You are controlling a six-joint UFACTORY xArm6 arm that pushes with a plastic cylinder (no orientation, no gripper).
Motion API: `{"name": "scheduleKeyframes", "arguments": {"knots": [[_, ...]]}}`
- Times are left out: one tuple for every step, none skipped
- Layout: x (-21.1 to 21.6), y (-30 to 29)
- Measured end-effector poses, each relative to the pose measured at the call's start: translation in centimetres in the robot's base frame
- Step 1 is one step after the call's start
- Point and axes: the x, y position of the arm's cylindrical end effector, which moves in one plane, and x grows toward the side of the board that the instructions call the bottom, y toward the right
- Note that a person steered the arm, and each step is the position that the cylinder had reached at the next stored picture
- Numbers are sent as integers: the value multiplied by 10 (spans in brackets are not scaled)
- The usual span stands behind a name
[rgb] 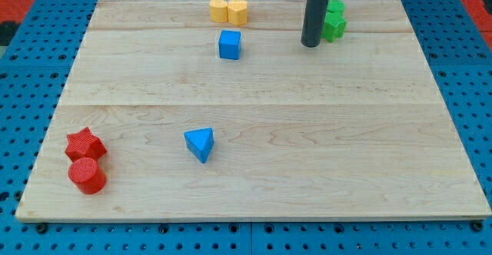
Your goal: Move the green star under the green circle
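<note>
Two green blocks sit together near the view's top right. The upper one (pixel 335 8) looks like the green circle, and the lower one (pixel 334 28) looks like the green star, touching it from below. The rod partly hides both. My tip (pixel 310 44) rests on the board just left of and slightly below the green star, close to it.
A yellow heart-like block (pixel 219 8) and a yellow hexagon (pixel 237 11) sit at the top centre. A blue cube (pixel 230 44) lies below them. A blue triangle (pixel 200 144) sits lower centre-left. A red star (pixel 84 144) and a red cylinder (pixel 87 176) are at the bottom left.
</note>
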Motion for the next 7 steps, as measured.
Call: {"name": "scheduleKeyframes", "arguments": {"knots": [[0,0],[7,0],[8,0],[8,0],[8,0],[8,0],[9,-12]]}}
